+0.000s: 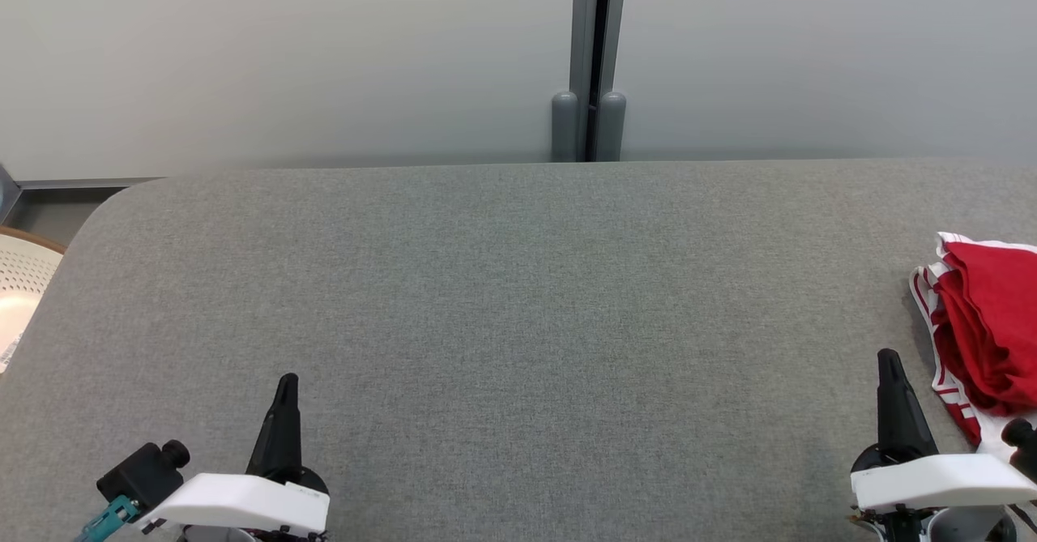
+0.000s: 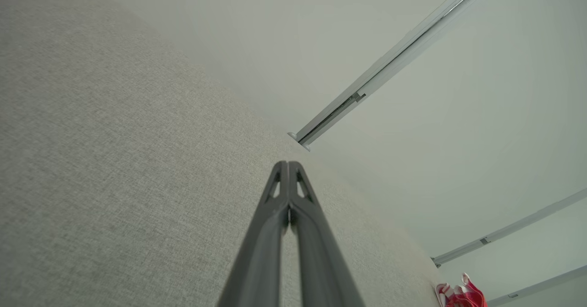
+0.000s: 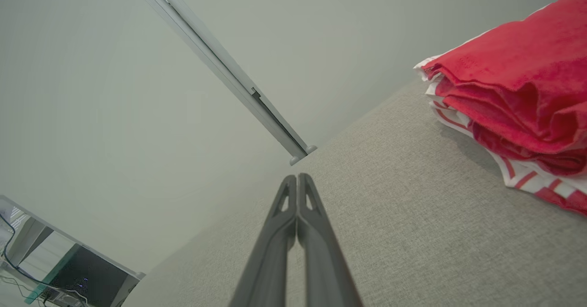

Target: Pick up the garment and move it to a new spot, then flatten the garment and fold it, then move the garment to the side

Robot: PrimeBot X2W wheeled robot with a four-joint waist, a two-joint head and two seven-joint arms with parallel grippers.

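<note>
- A grey fabric-covered table (image 1: 518,283) spreads across the head view, its far edge against a pale grey wall (image 1: 283,56).
- A grey upright post (image 1: 590,56) splits the wall just right of centre and ends in two rounded feet at the table's far edge.
- The garment (image 1: 984,323) lies on the table at the far right edge, partly cut off by the frame. It is red cloth gathered in soft stacked layers, with a red-and-white striped edge showing underneath.
- The left claw (image 1: 287,381) sits low at the near left, over bare table. Its two dark fingers are pressed together to a point and grip nothing. It is well apart from the garment.
- The right claw (image 1: 889,356) sits low at the near right, just beside the garment's left edge, with a narrow strip of table between them. Its fingers are also pressed together and grip nothing.
- In the left wrist view, the closed fingers (image 2: 275,233) point across the table, and the garment (image 2: 461,295) is a small red shape in the far lower right corner.
- In the right wrist view, the closed fingers (image 3: 316,242) point towards the post, and the garment (image 3: 513,82) fills the upper right.
- A pale perforated object (image 1: 20,283) shows beyond the table's left corner.
</note>
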